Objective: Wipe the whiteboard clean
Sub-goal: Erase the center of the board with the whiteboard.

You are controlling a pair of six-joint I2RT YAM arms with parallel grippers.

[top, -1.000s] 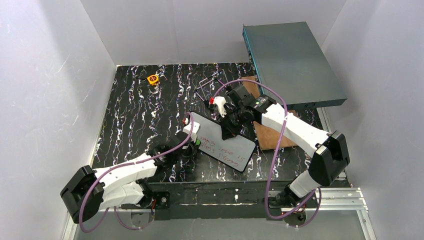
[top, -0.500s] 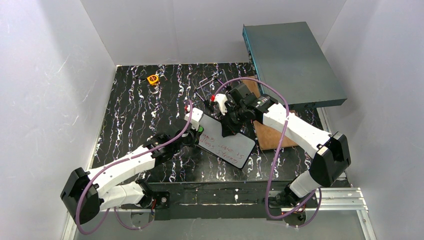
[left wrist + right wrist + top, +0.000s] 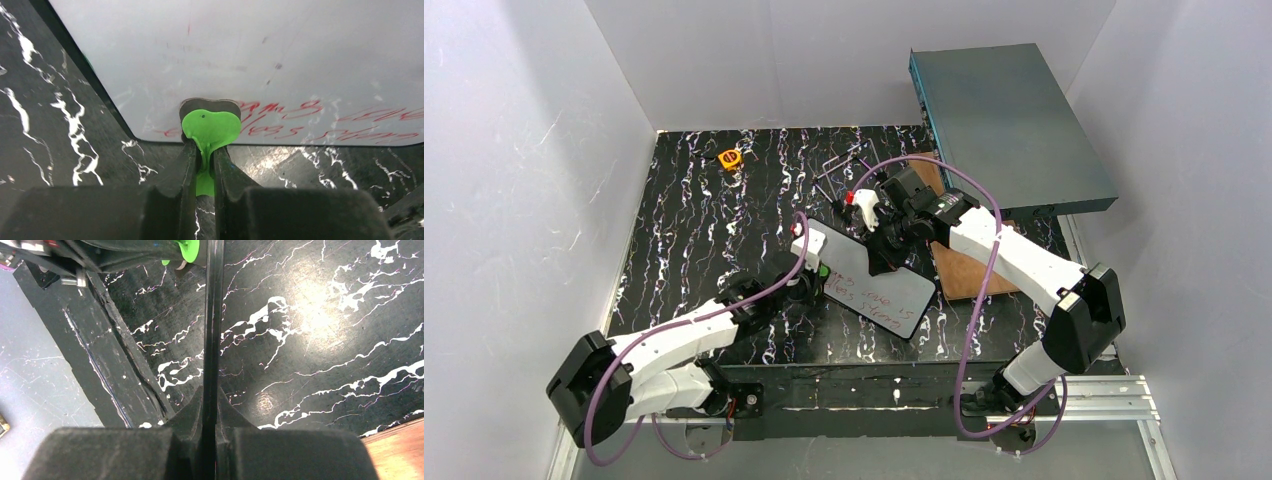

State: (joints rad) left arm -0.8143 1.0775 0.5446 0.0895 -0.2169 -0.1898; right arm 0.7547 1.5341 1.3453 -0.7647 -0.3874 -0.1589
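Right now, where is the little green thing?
In the left wrist view, the green thing is pinched in the left gripper, against the whiteboard's near edge, just left of the red writing.

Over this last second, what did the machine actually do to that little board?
The left gripper, shut on a green heart-shaped eraser, slid away from its base along the whiteboard's left end, then drew partway back. The right gripper stayed clamped on the board's far edge, and the board hardly moved. Most of the red writing remains.
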